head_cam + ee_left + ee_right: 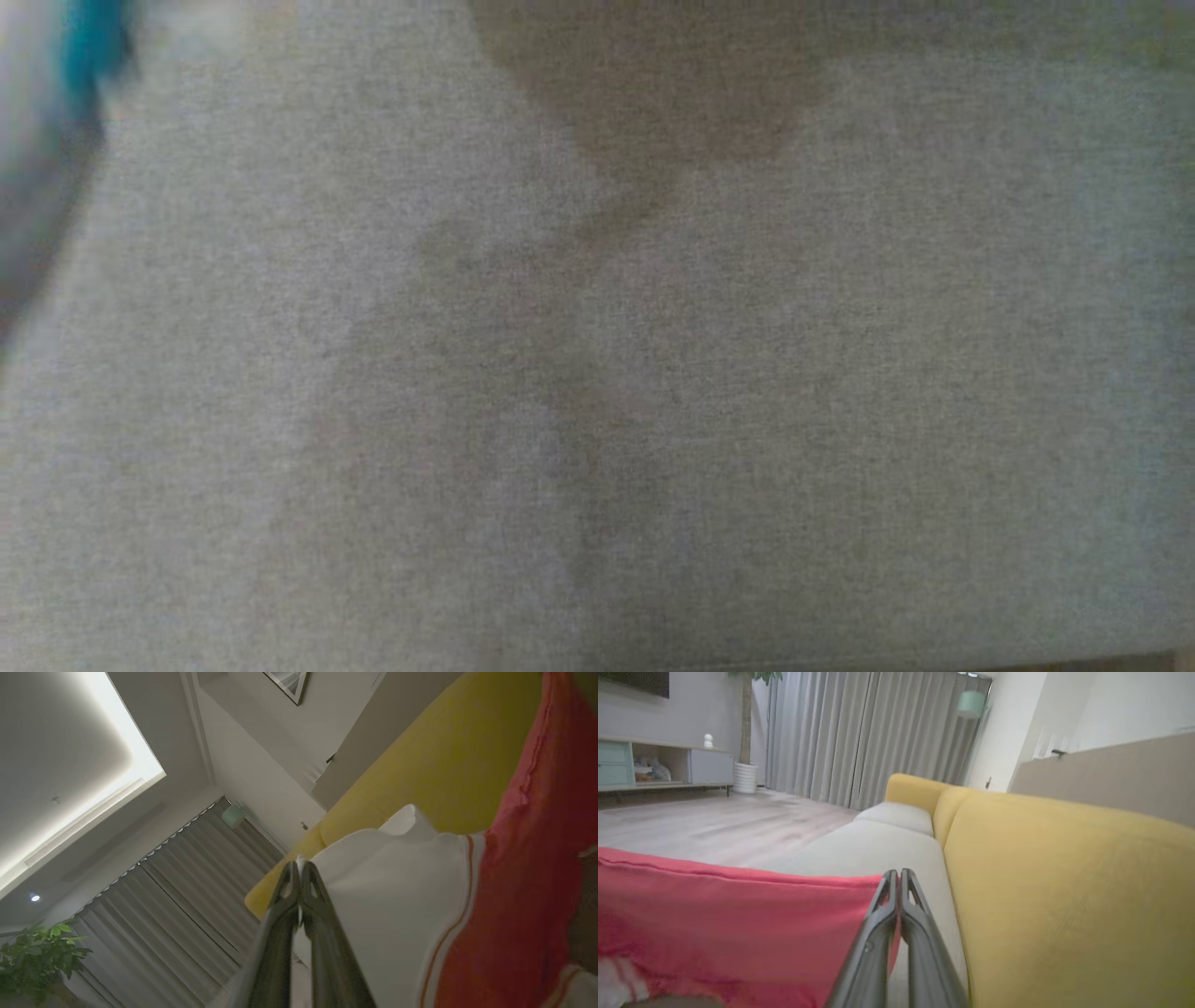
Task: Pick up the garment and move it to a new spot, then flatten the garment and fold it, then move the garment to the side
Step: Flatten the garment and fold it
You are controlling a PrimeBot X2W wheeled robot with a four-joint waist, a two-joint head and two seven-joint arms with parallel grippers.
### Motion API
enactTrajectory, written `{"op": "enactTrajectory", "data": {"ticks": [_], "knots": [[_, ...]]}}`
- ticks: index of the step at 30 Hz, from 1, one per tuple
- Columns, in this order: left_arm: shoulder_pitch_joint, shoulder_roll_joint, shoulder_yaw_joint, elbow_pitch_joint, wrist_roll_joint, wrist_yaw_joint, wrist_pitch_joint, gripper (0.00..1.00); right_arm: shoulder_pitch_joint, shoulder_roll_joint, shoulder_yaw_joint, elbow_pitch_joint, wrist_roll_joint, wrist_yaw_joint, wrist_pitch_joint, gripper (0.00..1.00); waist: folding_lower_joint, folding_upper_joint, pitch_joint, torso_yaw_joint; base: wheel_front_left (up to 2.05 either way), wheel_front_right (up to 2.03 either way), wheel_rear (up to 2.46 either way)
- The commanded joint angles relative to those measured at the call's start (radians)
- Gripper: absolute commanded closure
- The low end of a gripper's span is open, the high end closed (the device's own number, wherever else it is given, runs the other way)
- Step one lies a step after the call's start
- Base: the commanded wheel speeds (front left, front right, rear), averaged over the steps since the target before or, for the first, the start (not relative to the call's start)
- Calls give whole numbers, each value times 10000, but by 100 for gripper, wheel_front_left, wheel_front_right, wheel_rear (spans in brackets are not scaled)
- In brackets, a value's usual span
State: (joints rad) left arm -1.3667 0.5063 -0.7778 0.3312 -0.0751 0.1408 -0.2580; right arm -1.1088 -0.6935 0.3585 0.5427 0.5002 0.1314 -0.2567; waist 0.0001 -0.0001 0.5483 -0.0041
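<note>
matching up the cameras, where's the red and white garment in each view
head view: too blurred to tell, grey woven fabric
left wrist view: red and white cloth garment, centre to right edge, white corner in the left gripper
right wrist view: garment lower left, red edge in the right gripper
shared landmark: yellow fabric sofa back, both wrist views

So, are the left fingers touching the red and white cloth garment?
Touching. Left wrist view: left fingers pinch the white edge of the red and white cloth garment.
</note>
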Motion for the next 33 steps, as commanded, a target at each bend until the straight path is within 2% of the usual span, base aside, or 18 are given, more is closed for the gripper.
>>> {"op": "enactTrajectory", "data": {"ticks": [1, 6, 10, 15, 20, 24, 28, 31, 33], "knots": [[478, 733, 324, -670, -175, 291, -29, 100, 774, -248, -227, -420, 10, -7, -48, 100, -1, 1, -295, 45, 0, 0, 0], [3874, 1596, 111, -2306, -832, 1113, -34, 100, 3457, -165, -924, -1046, 66, -7, -49, 100, -1, 1, -1061, 11, 0, 0, 0], [6347, 2207, -361, -3075, -1259, 1566, -35, 100, 5644, 84, -1253, -1487, -99, -7, -50, 100, -1, 1, -1640, -151, 0, 0, 0], [8512, 2384, -774, -3678, -1919, 2066, -36, 100, 7775, 543, -1575, -1891, -280, -7, -50, 100, -1, 1, -2290, -307, 0, 0, 0], [9957, 2388, -1036, -4054, -2394, 2508, -36, 100, 9262, 822, -2220, -2308, -540, -7, -50, 100, -1, 1, -2610, -403, 0, 0, 0], [10689, 2469, -1296, -4275, -2724, 2512, 103, 100, 9947, 1037, -2608, -2657, -780, -7, -50, 100, -1, 1, -2624, -489, 0, 0, 0], [10763, 2515, -1387, -4397, -2791, 2444, 258, 100, 10076, 1170, -2752, -2778, -870, -7, -40, 100, -1, 1, -2537, -519, 0, 0, 0], [10361, 2475, -1359, -4359, -2676, 2323, 397, 100, 9994, 1368, -2766, -2913, -896, -7, 163, 100, -1, 1, -2364, -530, 0, 0, 0], [9553, 2371, -1262, -4128, -2421, 2072, 471, 100, 9709, 1431, -2819, -2960, -894, -7, 337, 100, -1, 1, -2084, -513, 0, 0, 0]]}}
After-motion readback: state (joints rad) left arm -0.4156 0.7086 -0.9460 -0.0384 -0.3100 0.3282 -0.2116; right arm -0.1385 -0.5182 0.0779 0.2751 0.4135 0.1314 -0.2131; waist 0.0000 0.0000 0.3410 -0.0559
